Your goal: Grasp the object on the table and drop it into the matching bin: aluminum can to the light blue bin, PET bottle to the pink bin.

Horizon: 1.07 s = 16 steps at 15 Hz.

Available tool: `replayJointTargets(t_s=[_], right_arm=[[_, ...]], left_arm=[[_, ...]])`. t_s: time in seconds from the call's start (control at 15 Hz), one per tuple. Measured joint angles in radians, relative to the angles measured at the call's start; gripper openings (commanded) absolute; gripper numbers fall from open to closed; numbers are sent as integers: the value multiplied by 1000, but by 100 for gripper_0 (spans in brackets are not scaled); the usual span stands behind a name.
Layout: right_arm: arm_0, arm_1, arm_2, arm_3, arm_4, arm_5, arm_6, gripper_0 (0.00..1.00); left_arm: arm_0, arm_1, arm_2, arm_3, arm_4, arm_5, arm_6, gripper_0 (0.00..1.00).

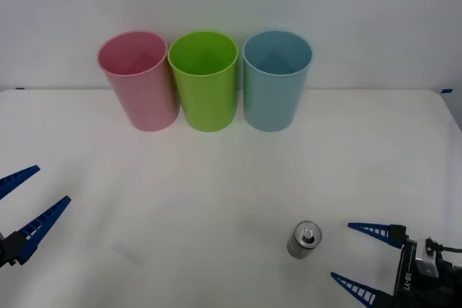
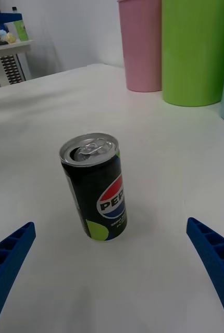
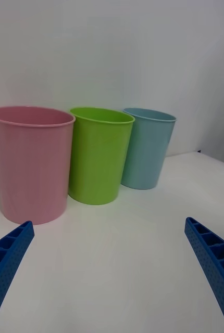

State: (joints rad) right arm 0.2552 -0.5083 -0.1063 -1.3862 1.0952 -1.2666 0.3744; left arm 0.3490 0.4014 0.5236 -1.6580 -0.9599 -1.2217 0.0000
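The pull tab and dark label of the small silver-topped aluminum can are seen from the right wrist, upright just ahead of the spread right gripper.

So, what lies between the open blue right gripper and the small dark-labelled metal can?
Only bare white table; the right wrist view shows the right gripper facing the can.

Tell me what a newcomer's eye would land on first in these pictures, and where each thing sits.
Three tall bins in a row at the table's far edge catch the eye first: the pink bin on the left, a lime green bin in the middle, the light blue bin on the right. Next comes the small aluminum can, upright near the front right, with the right tool open just beside it. The left tool waits open at the left edge.
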Motion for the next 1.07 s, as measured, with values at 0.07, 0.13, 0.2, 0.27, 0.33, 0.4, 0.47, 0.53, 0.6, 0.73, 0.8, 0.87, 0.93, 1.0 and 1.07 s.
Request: replayJointTargets(t_s=[0.07, 0.13, 0.2, 0.27, 0.33, 0.4, 0.47, 0.53, 0.6, 0.73, 0.8, 0.87, 0.93, 1.0, 1.07], right_arm=[[-7, 15, 4, 0, 16, 7, 2, 100], [-13, 31, 4, 0, 35, 12, 3, 100], [-18, 48, 5, 1, 51, 17, 4, 100], [-23, 64, 5, 1, 66, 22, 4, 100], [-25, 76, 6, 1, 78, 27, 5, 100], [-28, 84, 13, 0, 86, 36, 7, 100], [-31, 89, 28, 1, 90, 51, 9, 100], [-34, 90, 46, 1, 90, 67, 12, 100], [-37, 92, 63, 0, 90, 83, 16, 100], [-45, 96, 87, 1, 90, 105, 20, 100], [-49, 98, 99, 1, 91, 117, 21, 100], [-53, 102, 109, 1, 91, 129, 21, 100], [-56, 105, 119, 1, 91, 141, 23, 100], [-59, 108, 126, 1, 91, 151, 24, 100], [-62, 113, 133, 1, 91, 160, 26, 100]], left_arm=[[0, 0, 0, 0, 0, 0, 0, 100], [0, 0, 0, 0, 0, 0, 0, 100], [0, 0, 0, 0, 0, 0, 0, 100], [0, 0, 0, 0, 0, 0, 0, 100], [0, 0, 0, 0, 0, 0, 0, 100], [0, 0, 0, 0, 0, 0, 0, 100], [0, 0, 0, 0, 0, 0, 0, 100], [0, 0, 0, 0, 0, 0, 0, 100], [0, 0, 0, 0, 0, 0, 0, 100], [0, 0, 0, 0, 0, 0, 0, 100], [0, 0, 0, 0, 0, 0, 0, 100], [0, 0, 0, 0, 0, 0, 0, 100], [0, 0, 0, 0, 0, 0, 0, 100], [0, 0, 0, 0, 0, 0, 0, 100], [0, 0, 0, 0, 0, 0, 0, 100]])
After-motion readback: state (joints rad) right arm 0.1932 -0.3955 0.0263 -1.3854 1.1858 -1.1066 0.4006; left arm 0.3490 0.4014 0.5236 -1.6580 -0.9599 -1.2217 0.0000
